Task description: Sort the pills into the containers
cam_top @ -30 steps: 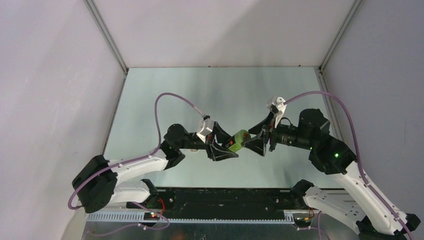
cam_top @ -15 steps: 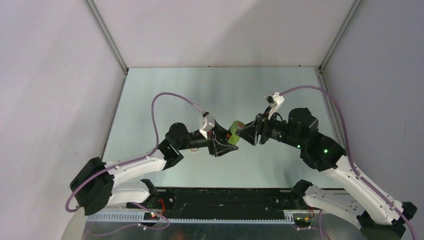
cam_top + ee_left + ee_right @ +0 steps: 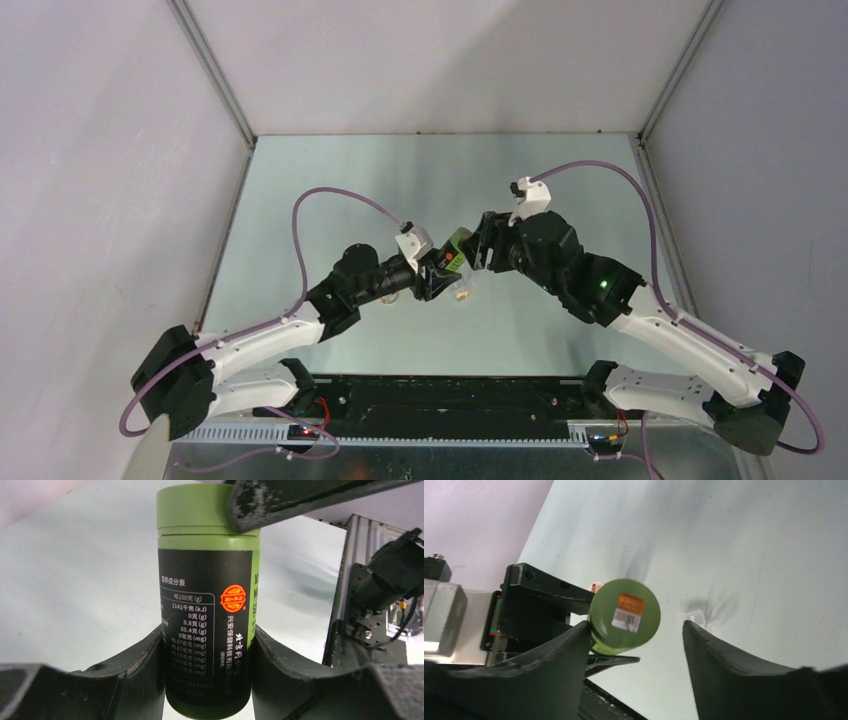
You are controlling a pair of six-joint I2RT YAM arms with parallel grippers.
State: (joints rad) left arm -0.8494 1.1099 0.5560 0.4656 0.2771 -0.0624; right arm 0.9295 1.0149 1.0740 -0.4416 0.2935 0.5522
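My left gripper (image 3: 441, 275) is shut on a green pill bottle (image 3: 457, 246) with a black label. In the left wrist view both jaws press the bottle's (image 3: 207, 605) lower body, with the green cap on top. My right gripper (image 3: 476, 251) is open at the cap. In the right wrist view the cap (image 3: 625, 613), with its orange sticker, sits between the spread fingers, close to the left one (image 3: 569, 650). One right finger (image 3: 300, 497) crosses the cap's edge in the left wrist view. A small translucent pill box (image 3: 462, 294) lies on the table below the bottle, and shows faintly in the right wrist view (image 3: 696, 615).
The pale green table (image 3: 420, 180) is walled by grey panels at the left, back and right. A black rail (image 3: 450, 395) with the arm bases runs along the near edge. Purple cables arc above both wrists.
Both grippers moved away from the bases, toward the table's middle. The bottle went from lying tilted to more upright. My right gripper swung left and closer over the cap.
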